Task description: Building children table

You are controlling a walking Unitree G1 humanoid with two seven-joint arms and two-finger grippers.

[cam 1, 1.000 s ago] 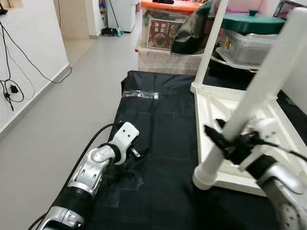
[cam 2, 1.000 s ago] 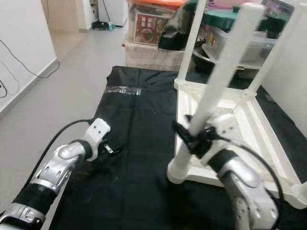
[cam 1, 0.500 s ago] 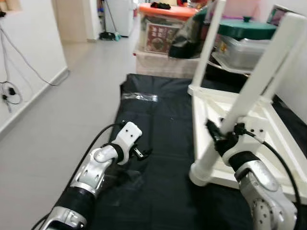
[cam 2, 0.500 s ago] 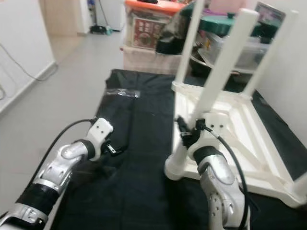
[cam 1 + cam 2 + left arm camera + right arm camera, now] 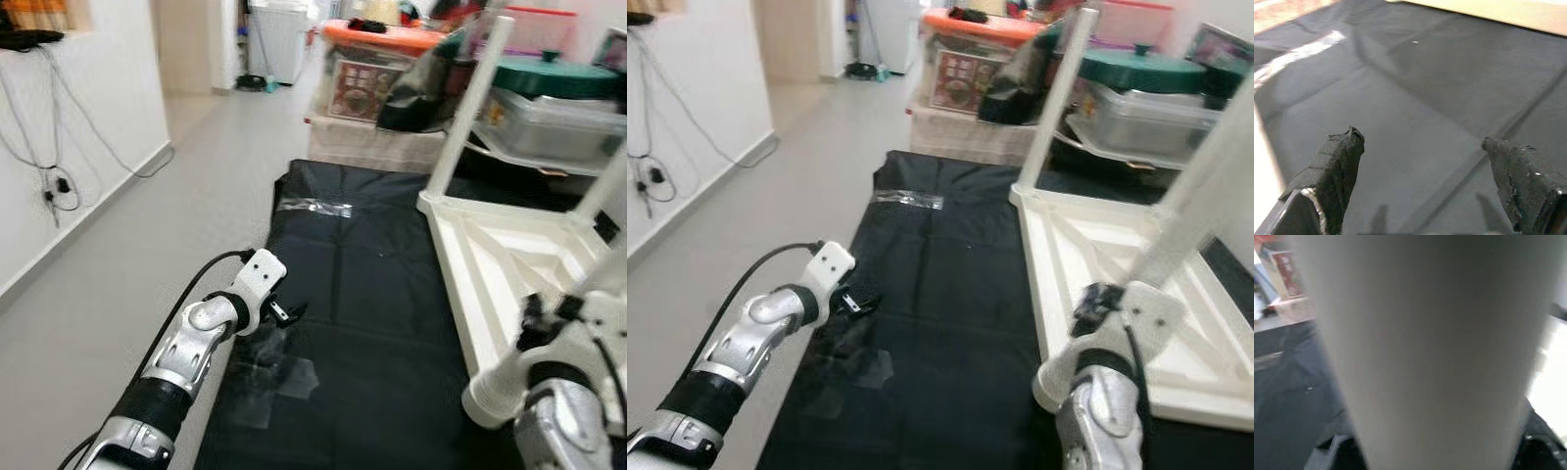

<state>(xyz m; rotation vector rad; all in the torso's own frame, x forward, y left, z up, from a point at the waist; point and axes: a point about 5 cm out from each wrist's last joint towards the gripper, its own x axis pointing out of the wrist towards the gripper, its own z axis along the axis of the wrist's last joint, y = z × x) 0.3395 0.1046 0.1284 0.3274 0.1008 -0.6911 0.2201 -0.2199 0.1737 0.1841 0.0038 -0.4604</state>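
A white children's table (image 5: 1087,245) lies upside down on the right half of a black mat (image 5: 950,294), its legs pointing up. My right gripper (image 5: 1097,305) is shut on the near-corner leg (image 5: 1176,225), low down by its base. In the right wrist view that leg (image 5: 1425,333) stands close between the dark fingers (image 5: 1332,453). My left gripper (image 5: 860,299) hovers low over the mat's left part, away from the table. Its two black fingers (image 5: 1337,164) are spread open over bare mat, holding nothing.
A far table leg (image 5: 1053,108) rises at the back corner. Storage boxes (image 5: 970,69) and a green-lidded container (image 5: 1146,73) crowd the far end. A tape strip (image 5: 908,199) lies on the mat. Grey floor and a wall with cables (image 5: 651,171) are on the left.
The whole picture has shifted, so the table now sits further right in view. My right gripper stays on the near leg. The left arm holds about the same pose over the mat.
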